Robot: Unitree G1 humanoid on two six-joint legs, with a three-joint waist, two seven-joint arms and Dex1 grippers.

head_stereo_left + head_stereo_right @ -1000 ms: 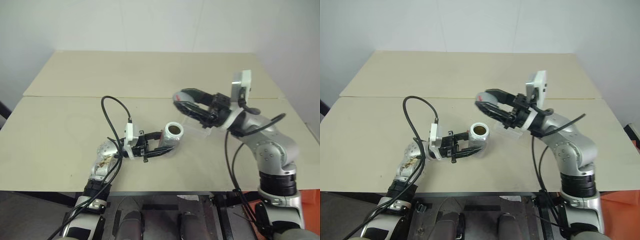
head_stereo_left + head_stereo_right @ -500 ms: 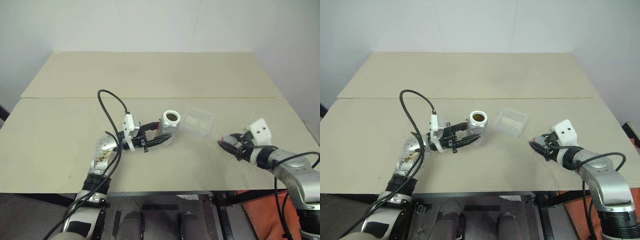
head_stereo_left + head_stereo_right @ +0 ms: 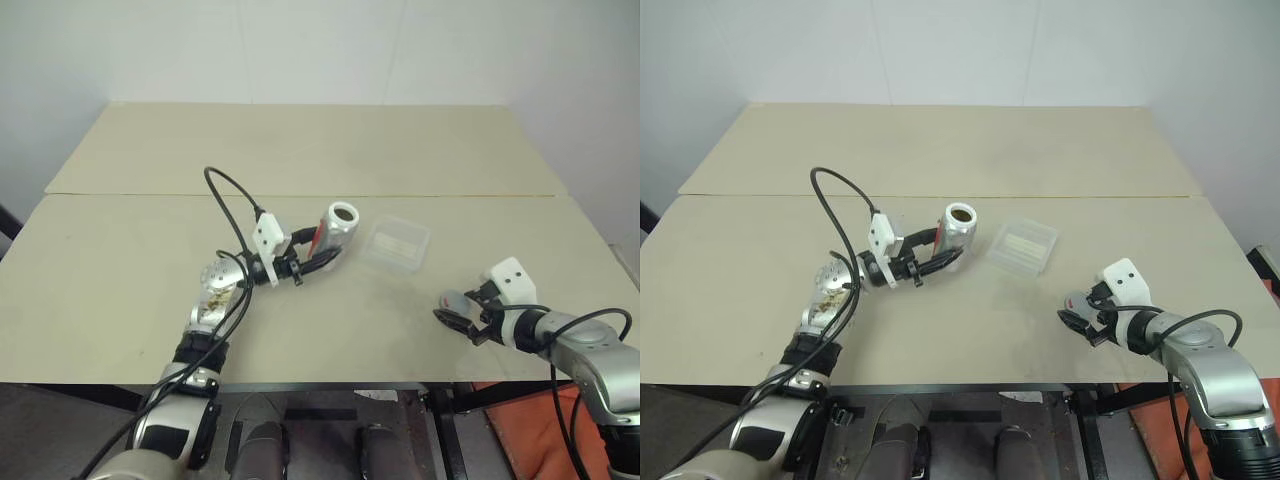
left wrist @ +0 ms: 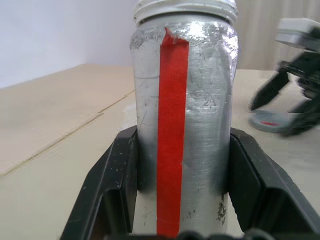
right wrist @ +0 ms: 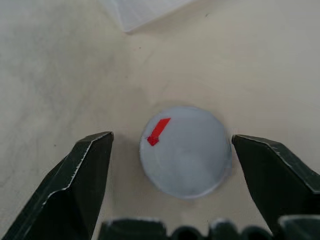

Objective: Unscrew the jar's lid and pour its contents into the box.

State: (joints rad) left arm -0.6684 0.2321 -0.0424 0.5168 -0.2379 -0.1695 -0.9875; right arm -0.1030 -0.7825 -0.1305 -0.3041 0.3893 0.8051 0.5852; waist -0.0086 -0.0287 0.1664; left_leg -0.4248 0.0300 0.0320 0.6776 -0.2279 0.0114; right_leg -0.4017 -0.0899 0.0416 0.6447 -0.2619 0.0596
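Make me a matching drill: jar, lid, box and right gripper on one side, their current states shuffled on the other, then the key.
Things:
1. jar
2. lid
3. box
4. right gripper

States:
A. open, fingers either side of the lid
B. lying flat on the table, red mark up
C. uncapped, clamped in the left gripper
D. resting on the table beside the jar's mouth

Pairs: 1-C, 2-B, 3-D, 4-A

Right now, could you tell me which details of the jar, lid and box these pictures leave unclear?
- The jar: its base is cut off by the left wrist view's lower edge, between the left gripper fingers.
- The contents: a dark patch in the jar mouth in the head views, too small to make out.
- The box: too small and clear to tell whether anything lies inside.
- The lid: its underside lies against the table, between the right gripper fingers.
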